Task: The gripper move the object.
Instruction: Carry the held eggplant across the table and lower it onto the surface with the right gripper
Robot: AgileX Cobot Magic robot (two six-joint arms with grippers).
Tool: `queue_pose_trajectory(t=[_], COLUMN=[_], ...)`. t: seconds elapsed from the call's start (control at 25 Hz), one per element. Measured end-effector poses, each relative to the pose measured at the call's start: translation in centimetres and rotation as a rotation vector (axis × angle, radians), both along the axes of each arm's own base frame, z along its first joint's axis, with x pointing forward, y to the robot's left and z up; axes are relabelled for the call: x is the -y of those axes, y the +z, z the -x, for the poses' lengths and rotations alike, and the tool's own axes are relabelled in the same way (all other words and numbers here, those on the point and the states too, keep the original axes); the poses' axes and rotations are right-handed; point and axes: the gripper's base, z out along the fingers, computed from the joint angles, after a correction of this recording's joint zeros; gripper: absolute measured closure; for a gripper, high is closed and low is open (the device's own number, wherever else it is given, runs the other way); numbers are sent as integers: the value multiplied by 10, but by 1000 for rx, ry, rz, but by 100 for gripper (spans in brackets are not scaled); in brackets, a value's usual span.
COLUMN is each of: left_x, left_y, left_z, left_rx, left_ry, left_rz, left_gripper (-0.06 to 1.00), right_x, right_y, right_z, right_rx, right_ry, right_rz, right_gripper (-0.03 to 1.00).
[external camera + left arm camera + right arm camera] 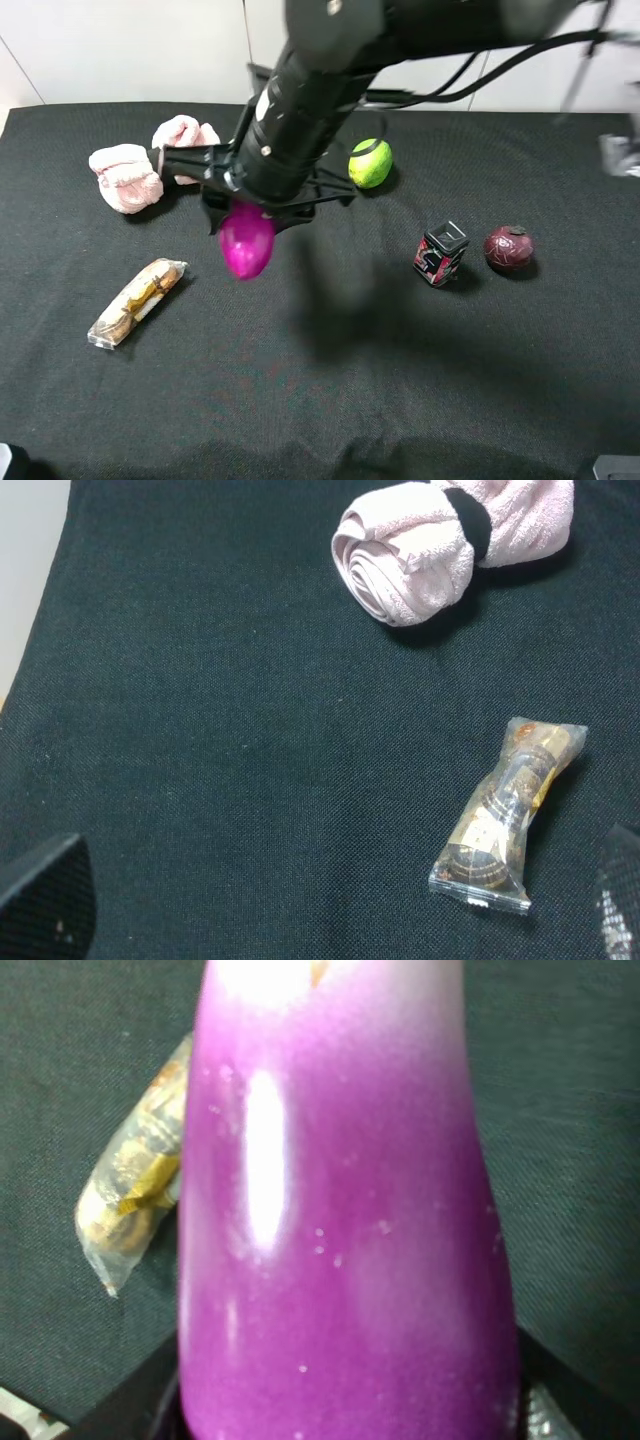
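While the right gripper (245, 212) clamps the toy eggplant (246, 245), a wrapped snack (137, 301) sits left of it on bare cloth (400, 390).

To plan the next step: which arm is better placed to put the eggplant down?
Right. The right tool grips the eggplant, reaching across the table. The left tool is open, holds nothing, and faces a snack packet.

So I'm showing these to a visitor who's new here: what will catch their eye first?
The glossy magenta eggplant, hanging from the right gripper left of centre in the high view; it fills the right wrist view. Next, the bright green lime farther back and the pink towel rolls far left.
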Motion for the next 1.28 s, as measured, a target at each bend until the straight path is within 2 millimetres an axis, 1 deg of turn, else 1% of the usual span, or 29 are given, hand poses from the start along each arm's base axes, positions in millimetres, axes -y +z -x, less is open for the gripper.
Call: queue_pose_trajectory(t=[0.16,0.28,0.88,1.28], left_x=[0,0,0,0], left_y=[0,0,0,0], left_z=[0,0,0,0], left_rx=[0,0,0,0], left_ry=[0,0,0,0], left_rz=[0,0,0,0], left_gripper=[-5,-5,-5,-5], right_x=[-13,-19,-33,-37], right_y=[-12,-22,-77,-103], right_z=[-7,-10,-18,-19], right_rx=[-6,-12,-59,-81], right_ry=[10,5,-52,-82], right_rz=[-5,-17,-28,-30], right_gripper=[58,58,58,58])
